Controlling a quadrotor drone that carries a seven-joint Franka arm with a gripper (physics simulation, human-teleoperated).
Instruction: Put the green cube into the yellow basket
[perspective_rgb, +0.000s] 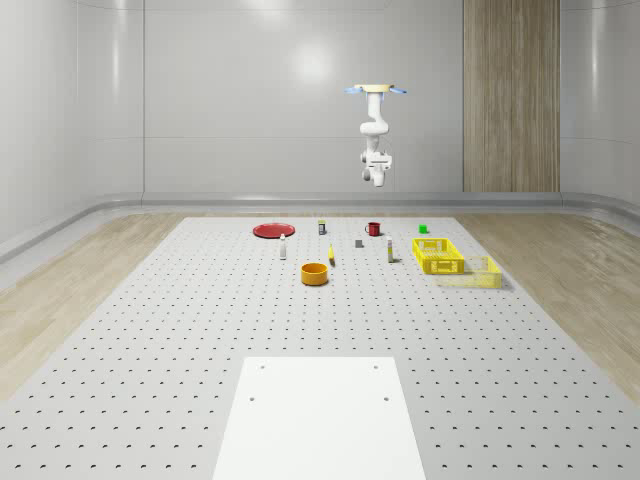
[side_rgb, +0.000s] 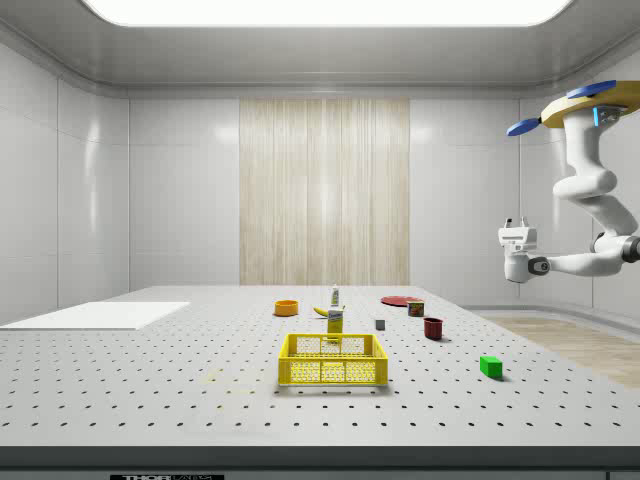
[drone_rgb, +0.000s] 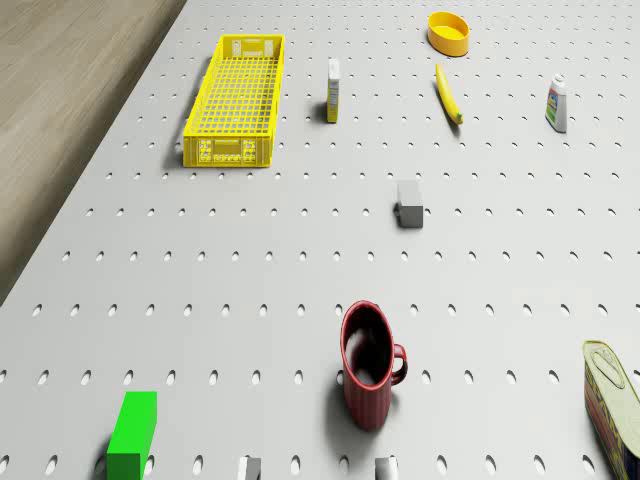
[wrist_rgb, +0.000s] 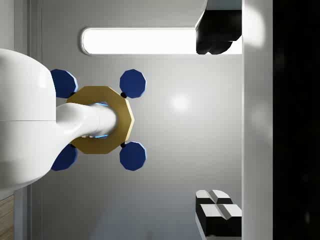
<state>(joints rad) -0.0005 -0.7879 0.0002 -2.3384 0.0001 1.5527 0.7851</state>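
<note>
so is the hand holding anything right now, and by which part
Nothing is held. The hand hangs high in the air, while the green cube sits alone on the table.

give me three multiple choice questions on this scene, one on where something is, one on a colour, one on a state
1. Where is the green cube?
A. inside the yellow basket
B. on the table, apart from the basket
C. held by the end effector

2. What colour is the mug?
A. dark red
B. blue
C. white

3. What is the drone doing?
A. resting on the table
B. sitting in the basket
C. hovering high above the table

Answers:
1. B: in the side view the cube lies on the table to the right of the yellow basket, with bare table between them.
2. A: the drone view shows a dark red mug standing upright.
3. C: in the whole-scene and side views the drone is in the air, its arm hanging below with the end effector far above the objects.
</note>
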